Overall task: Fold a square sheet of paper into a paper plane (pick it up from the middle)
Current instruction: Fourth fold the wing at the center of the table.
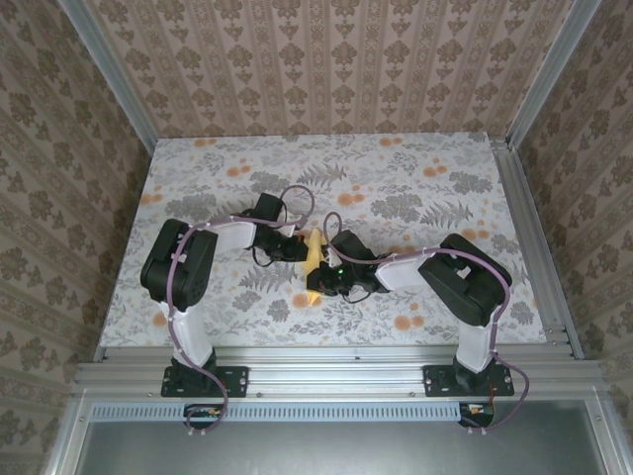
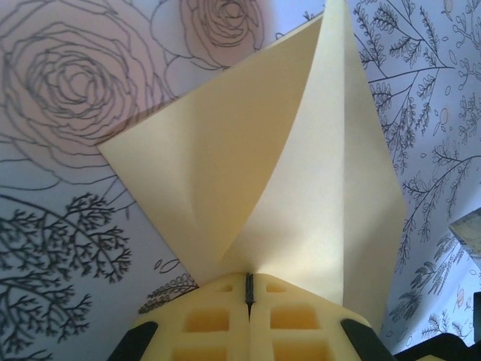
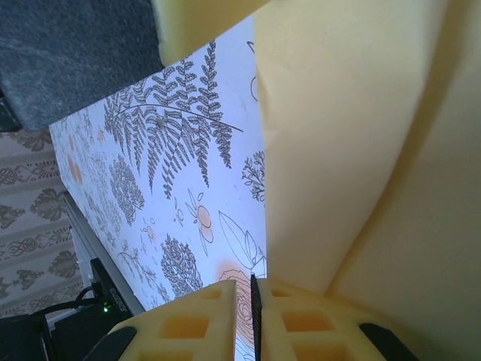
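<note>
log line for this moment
left gripper: shut on paper | right gripper: part open, by paper's edge | paper: partly folded

Soft, even light in the top view, faint shadows. In the 2 wrist views the square sheet of paper (image 2: pixel 301 188) glows bright; the table (image 2: pixel 45 248) looks bluish.

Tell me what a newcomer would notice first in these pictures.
The partly folded mustard-yellow sheet of paper at the middle of the floral-print table stands out. The left gripper pinches it, with the sheet fanning out beyond. The right gripper sits part open right beside it.
</note>
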You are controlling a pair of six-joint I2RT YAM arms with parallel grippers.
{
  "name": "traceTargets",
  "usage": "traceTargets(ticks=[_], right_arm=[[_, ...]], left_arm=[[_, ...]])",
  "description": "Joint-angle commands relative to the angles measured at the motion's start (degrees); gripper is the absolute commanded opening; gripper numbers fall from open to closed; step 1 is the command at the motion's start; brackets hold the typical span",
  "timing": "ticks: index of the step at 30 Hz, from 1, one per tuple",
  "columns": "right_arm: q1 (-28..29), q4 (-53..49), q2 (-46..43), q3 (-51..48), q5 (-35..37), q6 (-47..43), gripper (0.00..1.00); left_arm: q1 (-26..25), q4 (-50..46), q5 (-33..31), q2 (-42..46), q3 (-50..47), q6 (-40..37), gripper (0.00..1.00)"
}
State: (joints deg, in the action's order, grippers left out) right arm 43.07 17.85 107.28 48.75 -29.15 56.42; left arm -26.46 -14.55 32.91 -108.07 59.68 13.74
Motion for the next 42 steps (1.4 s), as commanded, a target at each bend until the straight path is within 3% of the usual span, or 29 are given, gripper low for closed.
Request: traceTargets(ticks=[1, 14, 24, 42], right_arm=[[0.9, -0.9, -0.1, -0.1, 0.1, 0.2, 0.17], [2.0, -4.2, 0.3, 1.6, 1.0, -1.4, 0.18], [-0.1, -7.9, -8.8, -3.5, 4.3, -2.3, 0.22], [0.3, -6.4, -4.2, -1.3, 2.1, -1.5, 0.22]], left_arm=[[-1.0, -3.0, -4.9, -4.1, -0.8, -1.6, 0.0], [-1.1, -3.4, -5.4, -4.4, -0.8, -1.9, 0.0], [-1.2, -3.6, -5.4, -4.5, -0.7, -2.0, 0.0], [-1.3, -3.8, -5.6, -4.9, -0.8, -2.1, 0.0]])
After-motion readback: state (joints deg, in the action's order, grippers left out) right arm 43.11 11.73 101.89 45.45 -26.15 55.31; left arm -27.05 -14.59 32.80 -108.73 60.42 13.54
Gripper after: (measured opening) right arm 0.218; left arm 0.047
